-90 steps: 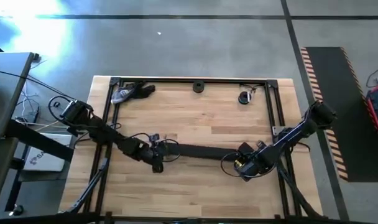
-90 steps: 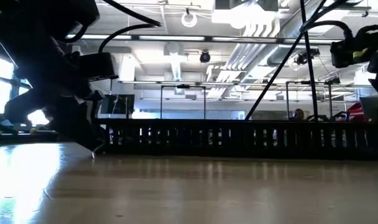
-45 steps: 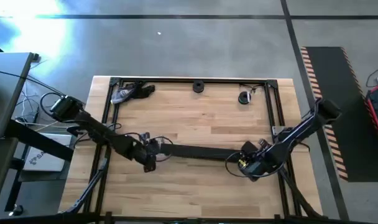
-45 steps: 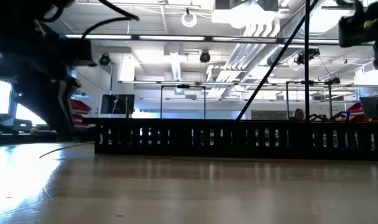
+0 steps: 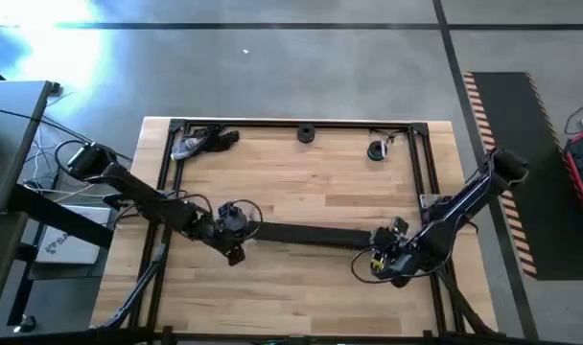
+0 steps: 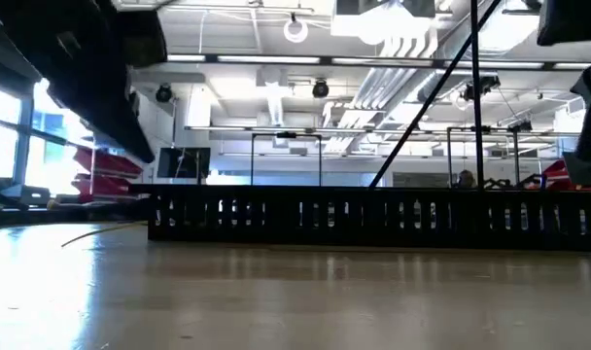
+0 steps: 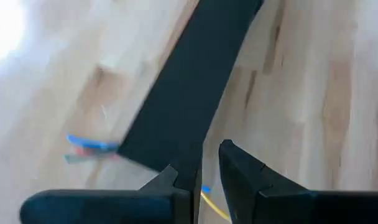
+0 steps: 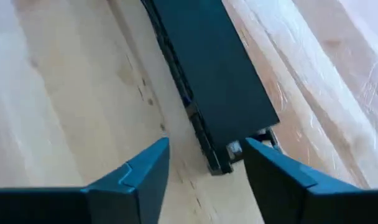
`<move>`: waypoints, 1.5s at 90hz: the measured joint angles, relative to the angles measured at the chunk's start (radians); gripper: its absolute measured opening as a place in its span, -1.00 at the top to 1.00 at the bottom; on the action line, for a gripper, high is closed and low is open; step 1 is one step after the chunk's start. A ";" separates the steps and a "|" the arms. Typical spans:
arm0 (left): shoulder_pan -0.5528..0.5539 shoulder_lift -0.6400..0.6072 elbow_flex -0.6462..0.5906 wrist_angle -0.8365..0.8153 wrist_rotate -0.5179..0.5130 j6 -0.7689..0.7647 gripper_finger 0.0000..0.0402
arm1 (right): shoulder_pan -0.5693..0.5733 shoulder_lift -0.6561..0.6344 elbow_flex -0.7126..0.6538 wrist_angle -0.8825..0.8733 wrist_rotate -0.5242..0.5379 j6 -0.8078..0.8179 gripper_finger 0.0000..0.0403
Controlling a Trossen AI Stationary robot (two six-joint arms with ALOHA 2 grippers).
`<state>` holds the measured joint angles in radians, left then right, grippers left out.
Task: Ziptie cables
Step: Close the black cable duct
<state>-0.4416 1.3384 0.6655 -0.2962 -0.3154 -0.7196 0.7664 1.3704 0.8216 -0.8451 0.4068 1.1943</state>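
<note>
Across the middle of the wooden worktop [image 5: 301,187] lies a long black slotted strip [image 5: 306,235], running lengthwise between the two arms. At its left end sits the left gripper [image 7: 207,168], fingers nearly together with only a narrow gap, straddling the strip's end and not clearly clamped on it. At the strip's right end, near the worktop's right edge, the right gripper [image 8: 204,168] hangs with its fingers set wide apart on either side of the strip's end. Smallest are the cables [image 7: 89,148]: thin blue, pinkish and grey strands lying on the wood just beside the strip's left end, though blur makes their exact number hard to tell, plus a yellow strand [image 7: 212,206] by the left fingers.
</note>
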 joint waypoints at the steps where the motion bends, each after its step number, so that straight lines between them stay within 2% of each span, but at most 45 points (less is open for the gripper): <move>1: 0.002 0.003 0.000 0.002 0.017 -0.004 0.81 | 0.000 0.004 0.000 -0.002 -0.006 0.003 0.00; 12: 0.019 0.058 0.000 0.043 0.139 0.006 0.82 | 0.002 0.064 -0.001 -0.020 -0.041 0.017 -0.01; 27: 0.056 0.194 0.000 0.149 0.127 0.060 0.90 | -0.021 0.167 -0.003 0.076 -0.091 -0.042 0.02; 35: 0.103 0.253 0.001 0.207 0.047 0.113 0.94 | -0.040 0.203 -0.003 0.295 -0.119 -0.128 0.02; 42: 0.165 0.274 0.019 0.192 -0.021 0.165 0.97 | -0.058 0.221 -0.003 0.537 -0.147 -0.238 0.02; 51: 0.234 0.253 0.073 0.106 -0.104 0.205 1.00 | -0.075 0.234 -0.002 0.831 -0.157 -0.368 0.02; 59: 0.279 0.217 0.122 -0.031 -0.141 0.243 1.00 | -0.083 0.229 -0.002 0.980 -0.208 -0.487 0.02; 64: 0.294 0.199 0.150 -0.117 -0.144 0.260 1.00 | -0.084 0.214 -0.002 0.991 -0.233 -0.545 0.02; 70: 0.305 0.177 0.170 -0.184 -0.142 0.258 1.00 | -0.086 0.191 -0.001 0.943 -0.211 -0.561 0.02; 75: 0.317 0.169 0.174 -0.203 -0.109 0.229 1.00 | -0.090 0.181 0.000 0.852 -0.146 -0.517 0.02; 81: 0.344 0.176 0.168 -0.203 -0.014 0.182 1.00 | -0.113 0.185 -0.001 0.721 -0.065 -0.419 0.02; 86: 0.367 0.199 0.160 -0.178 0.047 0.159 1.00 | -0.141 0.201 -0.002 0.656 -0.048 -0.361 0.02; 90: 0.380 0.227 0.150 -0.129 0.057 0.162 1.00 | -0.161 0.223 -0.002 0.651 -0.058 -0.345 0.02; 99: 0.421 0.302 0.134 0.031 0.073 0.215 1.00 | -0.201 0.298 -0.002 0.740 -0.104 -0.366 0.02; 110: 0.470 0.404 0.153 0.293 0.141 0.310 1.00 | -0.250 0.438 0.000 1.029 -0.127 -0.414 0.02; 116: 0.486 0.441 0.200 0.377 0.171 0.400 1.00 | -0.276 0.509 0.018 1.170 -0.137 -0.439 0.02; 125: 0.495 0.447 0.314 0.302 0.172 0.523 1.00 | -0.304 0.560 0.079 1.293 -0.194 -0.505 0.02; 135: 0.497 0.413 0.444 0.056 0.100 0.630 1.00 | -0.321 0.548 0.128 1.207 -0.246 -0.566 0.02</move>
<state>0.0552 1.7517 1.1099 -0.2398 -0.2156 -0.0898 0.4449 1.9189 0.9494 0.3621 0.1605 0.6282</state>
